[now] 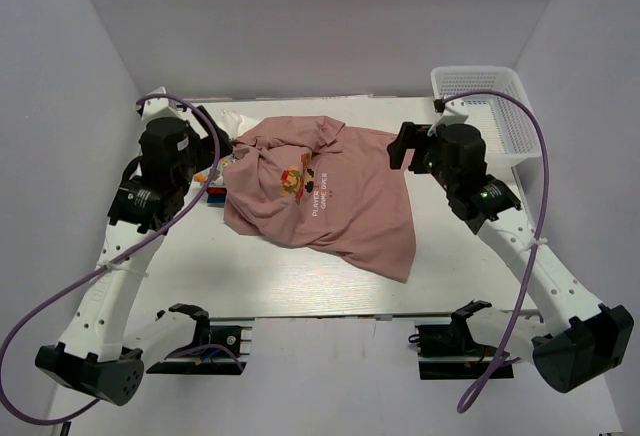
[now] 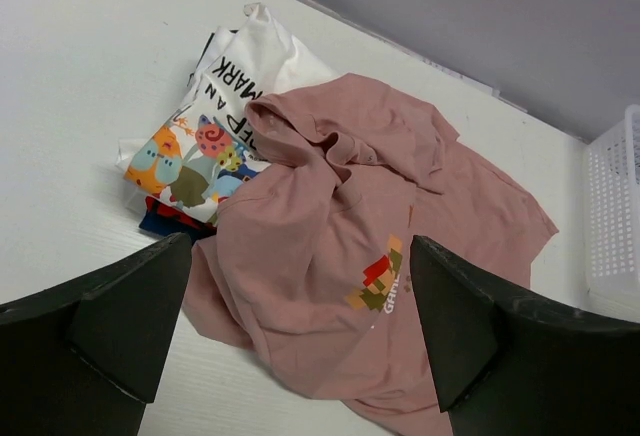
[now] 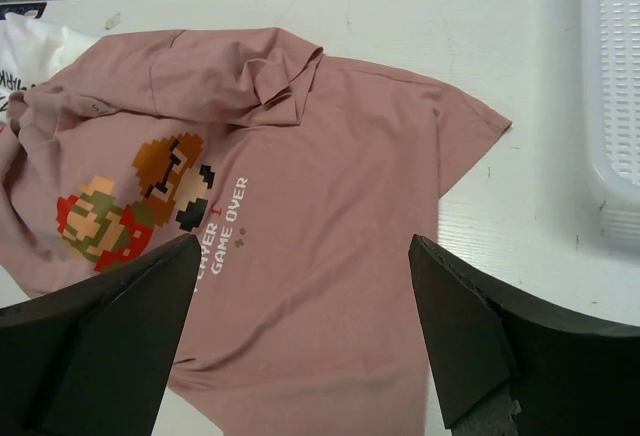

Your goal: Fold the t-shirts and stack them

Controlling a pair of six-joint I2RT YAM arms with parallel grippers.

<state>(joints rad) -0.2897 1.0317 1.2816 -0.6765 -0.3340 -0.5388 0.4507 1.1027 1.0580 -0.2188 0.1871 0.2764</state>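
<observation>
Robot lab test cell.
Plain pale walls box in a white table; two cabled white arms are bolted to its edge.

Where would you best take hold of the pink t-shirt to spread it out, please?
Probably the corner of the pink t-shirt nearest the basket, from the right: it lies flat and free, whereas the collar end bunches over the folded shirts.
</observation>
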